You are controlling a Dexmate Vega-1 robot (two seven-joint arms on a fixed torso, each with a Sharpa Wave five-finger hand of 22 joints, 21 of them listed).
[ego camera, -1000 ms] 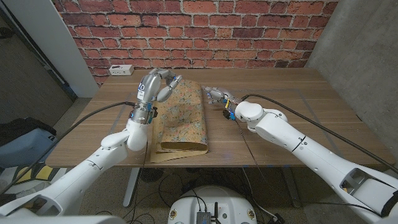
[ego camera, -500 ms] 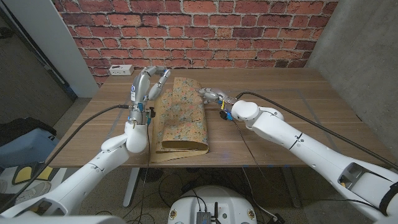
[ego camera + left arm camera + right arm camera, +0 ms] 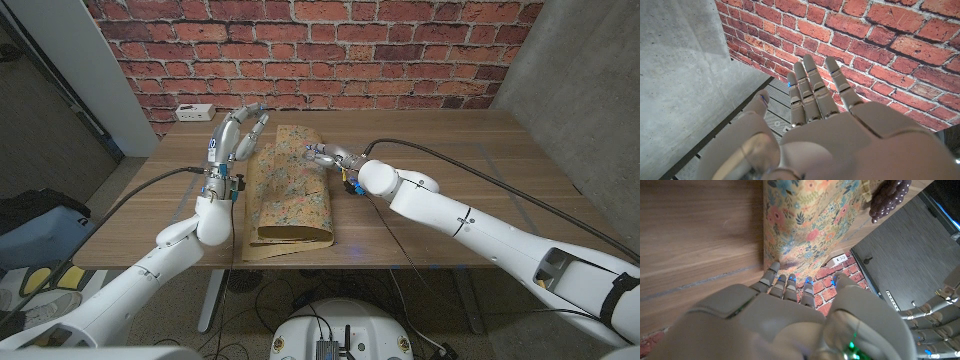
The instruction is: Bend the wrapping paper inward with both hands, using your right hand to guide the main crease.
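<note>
Two hands flank the wrapping paper (image 3: 293, 190), which lies on the worktop (image 3: 470, 160) with its long axis running away from the robot. Its right hand (image 3: 325, 155), fingers extended and gripping nothing, hovers above the paper's far right edge. Its left hand (image 3: 237, 135) stands raised just left of it, fingers spread, empty.
</note>
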